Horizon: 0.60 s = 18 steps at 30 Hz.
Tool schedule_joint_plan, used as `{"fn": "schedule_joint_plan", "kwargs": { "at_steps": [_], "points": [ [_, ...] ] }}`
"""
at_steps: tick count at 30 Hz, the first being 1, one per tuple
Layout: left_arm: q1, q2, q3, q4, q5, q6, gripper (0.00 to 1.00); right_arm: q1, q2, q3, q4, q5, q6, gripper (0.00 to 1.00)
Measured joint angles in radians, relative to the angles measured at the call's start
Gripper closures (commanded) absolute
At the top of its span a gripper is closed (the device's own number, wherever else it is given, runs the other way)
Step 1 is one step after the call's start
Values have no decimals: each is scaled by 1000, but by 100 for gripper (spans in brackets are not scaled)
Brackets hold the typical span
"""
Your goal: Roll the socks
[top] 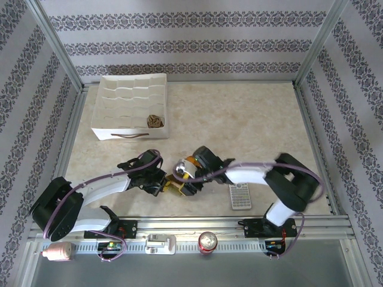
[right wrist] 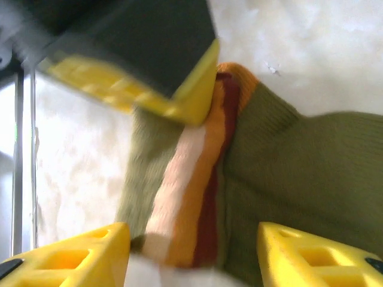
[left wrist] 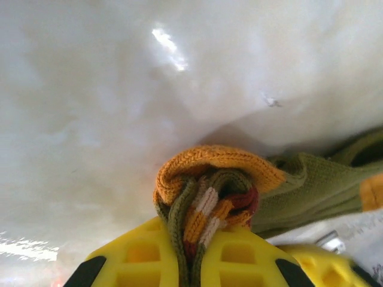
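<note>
The upper right of the table (top: pixel 251 119) is bare, with wide room to pass. The box (top: pixel 130 107) takes the upper left. In the lower middle the left gripper (top: pixel 163 185) and the right gripper (top: pixel 181 184) stand close together at the sock (left wrist: pixel 311 185), with no gap between them. A flat white device (top: pixel 240 196) lies just right of them. A can (top: pixel 207 241) stands at the lower edge.

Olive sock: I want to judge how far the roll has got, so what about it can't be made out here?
- Left wrist view: the olive sock runs off the right edge. The left gripper, shut on its striped cuff, hides the cuff's end.
- Right wrist view: the right edge cuts off the sock beyond the cuff.
- Top external view: the left gripper and the right gripper meet over it, covering nearly all of it.
</note>
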State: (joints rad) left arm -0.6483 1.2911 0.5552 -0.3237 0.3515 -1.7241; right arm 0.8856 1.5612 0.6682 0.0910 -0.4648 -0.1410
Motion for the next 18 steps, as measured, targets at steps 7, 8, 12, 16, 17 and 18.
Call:
{"fn": "schedule_joint_plan", "kwargs": {
  "at_steps": [7, 8, 12, 16, 17, 18],
  "points": [
    [0, 78, 93, -113, -1, -12, 100, 220, -158, -89, 64, 406, -85, 40],
    [0, 86, 103, -123, -1, -12, 100, 255, -157, -90, 64, 454, -98, 40],
    [0, 101, 120, -143, -1, -12, 100, 348, -120, -71, 72, 595, -152, 40],
    [0, 101, 120, -144, -1, -12, 100, 396, -25, -2, 78, 694, -209, 41],
    [0, 101, 120, -144, -1, -12, 100, 404, -1, 15, 79, 713, -222, 42],
    [0, 101, 120, -143, -1, -12, 100, 409, 19, 27, 79, 726, -230, 42]
  ]
}}
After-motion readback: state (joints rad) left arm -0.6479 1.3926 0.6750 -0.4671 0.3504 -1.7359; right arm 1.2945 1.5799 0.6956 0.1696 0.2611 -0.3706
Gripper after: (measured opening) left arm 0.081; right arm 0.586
